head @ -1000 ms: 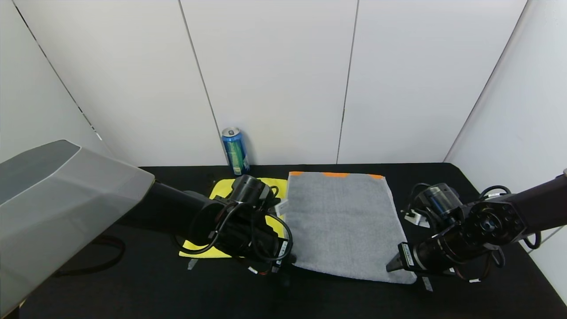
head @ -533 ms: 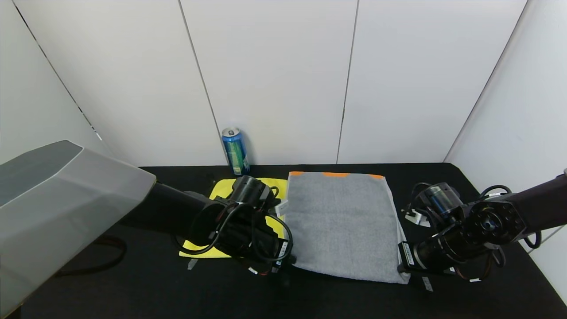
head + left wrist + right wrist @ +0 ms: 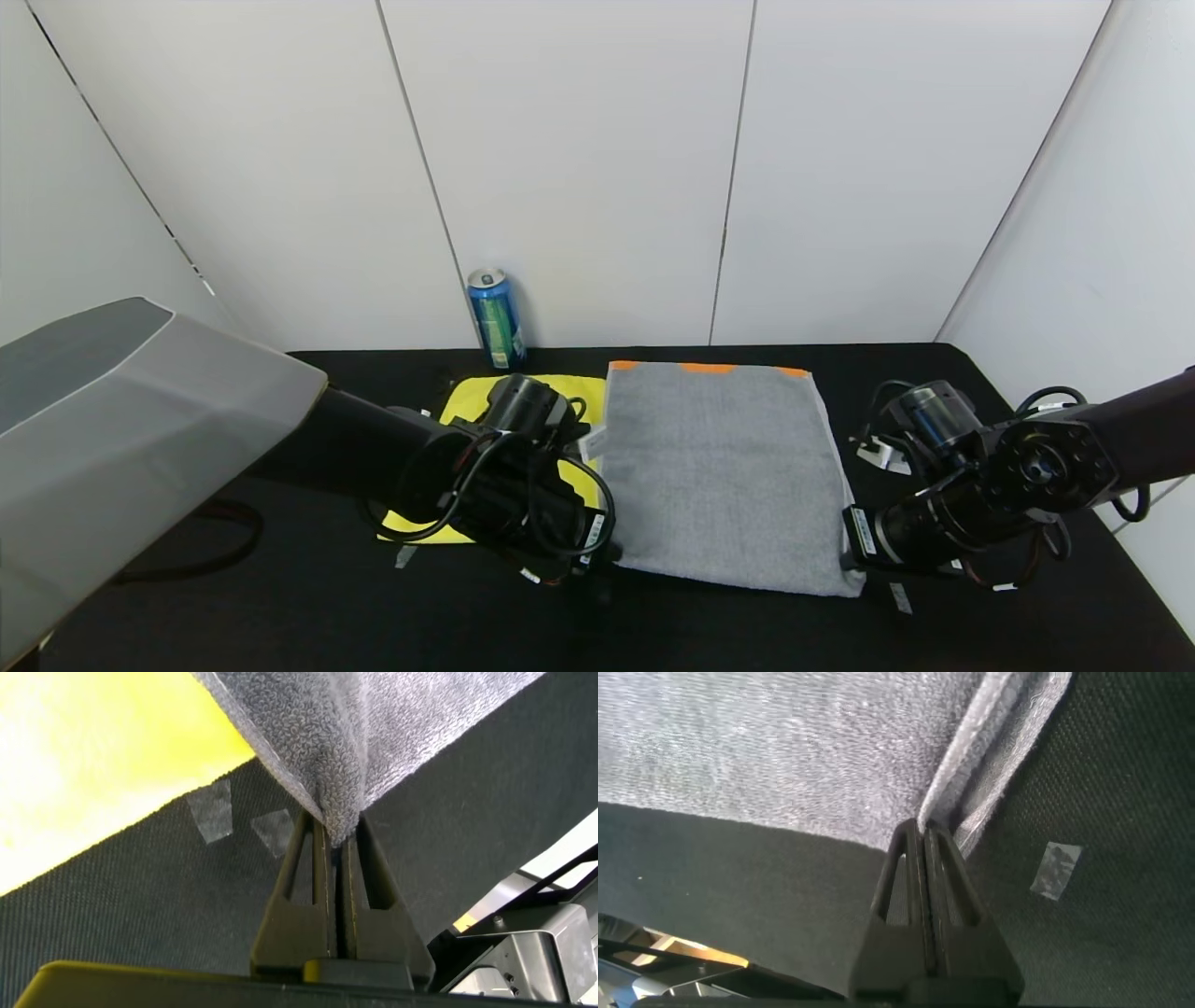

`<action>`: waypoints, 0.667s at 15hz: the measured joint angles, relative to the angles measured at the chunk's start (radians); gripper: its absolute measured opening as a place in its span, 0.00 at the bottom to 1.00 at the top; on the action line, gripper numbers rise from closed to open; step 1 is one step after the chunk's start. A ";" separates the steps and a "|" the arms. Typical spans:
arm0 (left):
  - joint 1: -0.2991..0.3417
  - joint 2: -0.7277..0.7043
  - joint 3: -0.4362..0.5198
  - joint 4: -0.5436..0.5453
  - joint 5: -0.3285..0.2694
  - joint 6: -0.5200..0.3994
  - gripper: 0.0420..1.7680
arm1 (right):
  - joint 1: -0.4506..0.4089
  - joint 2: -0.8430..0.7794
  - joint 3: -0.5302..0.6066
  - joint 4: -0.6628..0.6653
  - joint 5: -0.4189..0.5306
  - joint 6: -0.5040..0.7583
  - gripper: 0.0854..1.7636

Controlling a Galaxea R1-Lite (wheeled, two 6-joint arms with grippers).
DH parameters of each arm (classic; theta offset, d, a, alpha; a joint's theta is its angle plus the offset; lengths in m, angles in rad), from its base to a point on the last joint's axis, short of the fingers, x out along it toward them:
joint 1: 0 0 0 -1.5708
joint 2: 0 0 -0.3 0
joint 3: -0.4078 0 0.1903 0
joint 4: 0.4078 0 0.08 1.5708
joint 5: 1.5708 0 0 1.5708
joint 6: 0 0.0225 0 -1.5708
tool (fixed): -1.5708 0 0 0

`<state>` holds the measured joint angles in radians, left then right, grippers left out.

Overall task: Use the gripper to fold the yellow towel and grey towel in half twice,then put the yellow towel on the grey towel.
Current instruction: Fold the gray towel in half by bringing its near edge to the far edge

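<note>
Both pincers pinch the near corners of the large grey terry towel (image 3: 724,471), left pincer (image 3: 334,845) and right pincer (image 3: 924,840), so its fold is just starting, while the small bright yellow microfibre cloth (image 3: 467,397) apparently lies unfolded beside it on the black surface (image 3: 280,597).

Black cloth-covered table (image 3: 280,616) fills the lower frame. Grey towel (image 3: 719,467) lies at centre, orange marks along its far edge; yellow towel (image 3: 485,397) just left of it. A blue drink can (image 3: 496,318) stands upright at upper centre-left, by the wall. Small tape scraps (image 3: 900,597) dot the surface.
</note>
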<state>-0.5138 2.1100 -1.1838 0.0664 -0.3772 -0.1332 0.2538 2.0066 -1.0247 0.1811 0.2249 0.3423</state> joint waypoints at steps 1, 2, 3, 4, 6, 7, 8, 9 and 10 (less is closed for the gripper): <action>0.000 -0.006 0.005 0.000 0.000 -0.001 0.05 | 0.000 -0.013 0.000 0.000 0.000 0.000 0.02; -0.001 -0.014 0.013 0.000 0.000 -0.001 0.05 | 0.000 -0.030 0.001 0.000 0.000 -0.002 0.02; -0.003 -0.023 0.020 0.000 0.001 -0.002 0.05 | -0.001 -0.048 0.002 0.000 0.000 -0.002 0.02; -0.004 -0.035 0.028 0.000 0.001 -0.001 0.05 | -0.003 -0.068 0.004 0.000 0.000 -0.002 0.02; -0.007 -0.063 0.045 0.000 0.003 -0.001 0.05 | -0.003 -0.112 0.009 0.005 0.001 -0.002 0.02; -0.008 -0.080 0.057 0.000 0.003 0.000 0.05 | -0.003 -0.132 0.009 0.019 0.001 -0.002 0.02; -0.008 -0.100 0.069 0.000 0.003 0.000 0.05 | -0.003 -0.152 0.008 0.033 0.001 -0.002 0.02; -0.009 -0.116 0.077 -0.003 0.003 0.000 0.05 | -0.003 -0.174 0.004 0.036 0.002 -0.002 0.02; -0.009 -0.132 0.087 -0.005 0.006 0.000 0.05 | -0.003 -0.194 0.004 0.039 0.002 -0.002 0.02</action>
<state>-0.5232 1.9777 -1.0968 0.0611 -0.3717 -0.1332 0.2504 1.8126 -1.0204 0.2200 0.2272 0.3404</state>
